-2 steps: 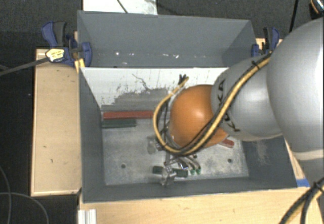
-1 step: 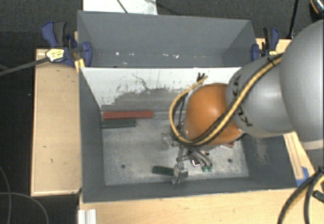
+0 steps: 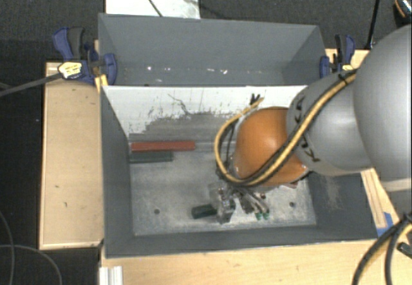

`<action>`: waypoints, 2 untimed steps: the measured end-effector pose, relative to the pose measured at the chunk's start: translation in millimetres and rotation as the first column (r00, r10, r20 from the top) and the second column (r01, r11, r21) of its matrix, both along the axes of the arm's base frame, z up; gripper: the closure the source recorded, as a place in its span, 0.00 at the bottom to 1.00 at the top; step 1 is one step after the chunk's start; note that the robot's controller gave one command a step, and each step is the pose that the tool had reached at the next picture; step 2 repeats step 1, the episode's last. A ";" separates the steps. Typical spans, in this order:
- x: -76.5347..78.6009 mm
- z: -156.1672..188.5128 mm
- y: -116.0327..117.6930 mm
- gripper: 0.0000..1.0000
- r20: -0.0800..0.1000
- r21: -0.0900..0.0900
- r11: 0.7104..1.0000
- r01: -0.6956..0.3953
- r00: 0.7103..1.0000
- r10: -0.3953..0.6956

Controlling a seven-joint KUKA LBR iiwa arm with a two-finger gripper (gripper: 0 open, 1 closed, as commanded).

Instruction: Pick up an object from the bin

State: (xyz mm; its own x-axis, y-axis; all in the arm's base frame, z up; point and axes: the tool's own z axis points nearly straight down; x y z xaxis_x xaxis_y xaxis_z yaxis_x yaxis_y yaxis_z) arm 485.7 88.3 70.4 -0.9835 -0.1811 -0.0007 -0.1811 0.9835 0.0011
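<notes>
Starting with the small dark green block: lying flat on the floor of the bin, close to the front wall, a little left of the middle. Finding the gripper just beside it on the right, hanging low over the floor. Not managing to tell whether touching the block or barely apart from it. Not managing to tell the pincer's state either, spread or pressed together, with the orange cover and the looping cables crowding in above.

Judging the step in hand as lining up on that block before any closing. Doing it well probably meaning:
- Shifting left to centre over the block rather than beside it, and turning the wrist to straddle its narrow side.
- Coming down gently to avoid grinding on the metal floor.
- Pinching only once squarely astride, then lifting straight up, keeping off the front wall.

Minding the small green bits just right of the gripper, to avoid dragging them along.

Further out, toward the left of the floor, noting a red-brown bar and a dark green bar lying side by side, well apart from the gripper and needing no attention.
</notes>
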 end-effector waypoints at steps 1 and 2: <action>11.3 170.3 25.4 1.00 0.009 -0.002 0.924 -0.382 0.924 0.382; 11.3 170.3 25.4 1.00 0.009 -0.002 0.924 -0.382 0.924 0.382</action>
